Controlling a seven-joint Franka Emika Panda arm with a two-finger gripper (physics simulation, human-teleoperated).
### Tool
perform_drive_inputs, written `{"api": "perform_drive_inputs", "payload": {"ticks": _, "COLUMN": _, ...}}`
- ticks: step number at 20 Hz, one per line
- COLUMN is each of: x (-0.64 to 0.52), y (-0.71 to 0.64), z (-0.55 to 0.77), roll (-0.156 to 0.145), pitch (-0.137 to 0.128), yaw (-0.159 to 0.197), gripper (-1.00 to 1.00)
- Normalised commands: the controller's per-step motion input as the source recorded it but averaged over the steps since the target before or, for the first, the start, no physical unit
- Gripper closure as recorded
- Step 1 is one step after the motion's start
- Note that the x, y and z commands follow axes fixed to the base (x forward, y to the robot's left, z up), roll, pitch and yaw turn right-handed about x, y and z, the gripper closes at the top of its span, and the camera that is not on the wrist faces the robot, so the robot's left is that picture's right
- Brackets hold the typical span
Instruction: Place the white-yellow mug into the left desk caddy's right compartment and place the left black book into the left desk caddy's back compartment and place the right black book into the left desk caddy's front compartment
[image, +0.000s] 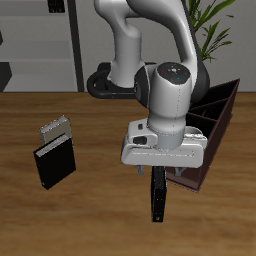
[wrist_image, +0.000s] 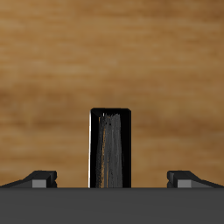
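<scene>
The left black book (image: 158, 197) stands on edge as a thin dark slab on the wooden table, just below my gripper (image: 160, 176). In the wrist view this book (wrist_image: 111, 147) shows edge-on, centred between the two fingertips (wrist_image: 39, 179), which sit far apart and clear of it, so the gripper (wrist_image: 112, 180) is open around it. The right black book (image: 55, 161) stands upright farther off on the table. The left desk caddy (image: 222, 108), dark brown, is partly hidden behind my hand. The white-yellow mug is out of view.
A grey speckled notebook (image: 56, 128) lies just behind the right black book. The robot's base (image: 110, 82) and a potted plant (image: 215, 25) are at the back of the table.
</scene>
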Motion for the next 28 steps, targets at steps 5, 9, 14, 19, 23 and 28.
{"api": "perform_drive_inputs", "payload": {"ticks": 5, "x": 0.04, "y": 0.0, "z": -0.25, "roll": 0.009, "pitch": 0.064, "yaw": 0.011, "gripper": -1.0}}
{"api": "perform_drive_inputs", "payload": {"ticks": 9, "x": 0.06, "y": -0.17, "z": -0.25, "roll": -0.031, "pitch": 0.04, "yaw": -0.002, "gripper": 1.0}}
{"api": "perform_drive_inputs", "payload": {"ticks": 14, "x": -0.03, "y": -0.01, "z": -0.03, "roll": 0.018, "pitch": 0.014, "yaw": 0.014, "gripper": 1.0}}
{"api": "perform_drive_inputs", "payload": {"ticks": 19, "x": -0.08, "y": 0.0, "z": 0.22, "roll": 0.016, "pitch": -0.021, "yaw": 0.002, "gripper": 1.0}}
{"api": "perform_drive_inputs", "payload": {"ticks": 23, "x": -0.11, "y": -0.21, "z": 0.59, "roll": -0.041, "pitch": -0.08, "yaw": -0.017, "gripper": 1.0}}
{"api": "perform_drive_inputs", "payload": {"ticks": 28, "x": -0.18, "y": -0.32, "z": 0.6, "roll": -0.077, "pitch": -0.074, "yaw": -0.029, "gripper": 1.0}}
